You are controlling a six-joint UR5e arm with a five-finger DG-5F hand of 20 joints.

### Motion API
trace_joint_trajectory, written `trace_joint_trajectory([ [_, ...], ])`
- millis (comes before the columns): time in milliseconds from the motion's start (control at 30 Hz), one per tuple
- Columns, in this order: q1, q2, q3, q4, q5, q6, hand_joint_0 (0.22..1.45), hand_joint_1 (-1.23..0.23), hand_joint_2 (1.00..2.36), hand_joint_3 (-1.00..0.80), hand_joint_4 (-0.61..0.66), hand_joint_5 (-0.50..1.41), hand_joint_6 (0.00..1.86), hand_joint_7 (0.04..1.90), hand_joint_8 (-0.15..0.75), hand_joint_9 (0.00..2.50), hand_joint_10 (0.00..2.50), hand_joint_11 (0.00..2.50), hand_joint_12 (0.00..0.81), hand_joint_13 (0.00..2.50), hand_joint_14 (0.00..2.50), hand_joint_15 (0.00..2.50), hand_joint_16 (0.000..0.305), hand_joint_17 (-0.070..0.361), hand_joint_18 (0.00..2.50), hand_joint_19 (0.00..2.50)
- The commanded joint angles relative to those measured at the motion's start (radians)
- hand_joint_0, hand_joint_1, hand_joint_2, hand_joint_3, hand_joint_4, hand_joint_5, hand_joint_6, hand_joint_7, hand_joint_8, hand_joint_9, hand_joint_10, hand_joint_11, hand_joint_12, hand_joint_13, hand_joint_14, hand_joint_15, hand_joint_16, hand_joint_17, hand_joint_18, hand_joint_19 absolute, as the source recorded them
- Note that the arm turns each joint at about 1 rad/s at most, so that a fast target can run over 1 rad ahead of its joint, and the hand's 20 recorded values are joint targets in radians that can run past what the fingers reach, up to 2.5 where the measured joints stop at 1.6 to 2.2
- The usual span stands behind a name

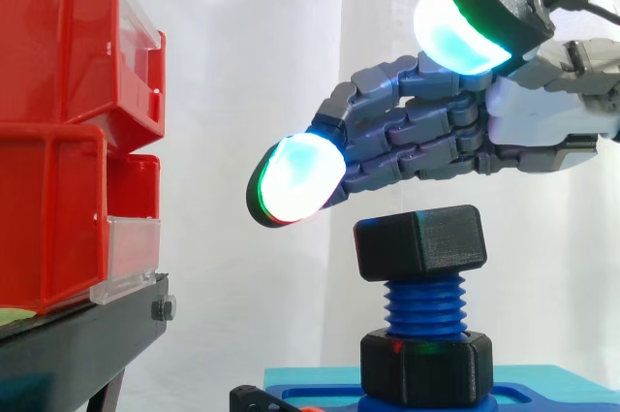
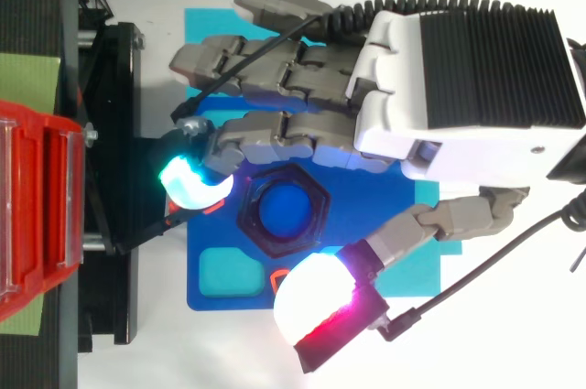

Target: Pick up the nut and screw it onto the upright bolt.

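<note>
A blue threaded bolt stands upright on a blue plate. A black hex nut sits on the bolt's top end, with bare threads below it down to a second black nut at the base. From above, the top nut rings the blue bolt end. My hand hovers just above the nut, open, with its fingers stretched out to the left. It holds nothing. One glowing fingertip lies left of the nut and the thumb pad lies on its other side.
Red bins are stacked on a black stand left of the bolt, close to my fingertips. The blue plate rests on a cyan mat and has a cyan recess.
</note>
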Motion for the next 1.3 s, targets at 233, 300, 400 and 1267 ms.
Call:
trace_joint_trajectory([
  [233, 0.006, -0.002, 0.000, -0.024, 0.003, 0.005, 0.44, -0.20, 1.00, -0.50, 0.09, -0.24, 0.50, 0.65, 0.199, 0.05, 0.00, 0.00, 0.310, 0.00, 0.00, 0.00, 0.041, 0.091, 0.00, 0.00],
  [300, 0.009, -0.002, 0.000, -0.027, 0.005, 0.005, 0.44, -0.20, 1.00, -0.50, 0.09, -0.24, 0.50, 0.65, 0.200, 0.05, 0.00, 0.00, 0.310, 0.00, 0.00, 0.00, 0.041, 0.091, 0.00, 0.00],
  [400, 0.011, -0.002, 0.000, -0.042, 0.002, 0.005, 0.44, -0.21, 1.00, -0.50, 0.10, -0.23, 0.50, 0.65, 0.200, 0.05, 0.00, 0.00, 0.307, 0.00, 0.00, 0.00, 0.039, 0.089, 0.00, 0.00],
  [1267, -0.023, -0.002, 0.000, -0.081, -0.018, -0.008, 0.47, -0.35, 1.00, -0.50, 0.22, -0.17, 0.50, 0.67, 0.232, 0.21, 0.00, 0.00, 0.232, 0.13, 0.00, 0.00, 0.025, 0.056, 0.00, 0.00],
])
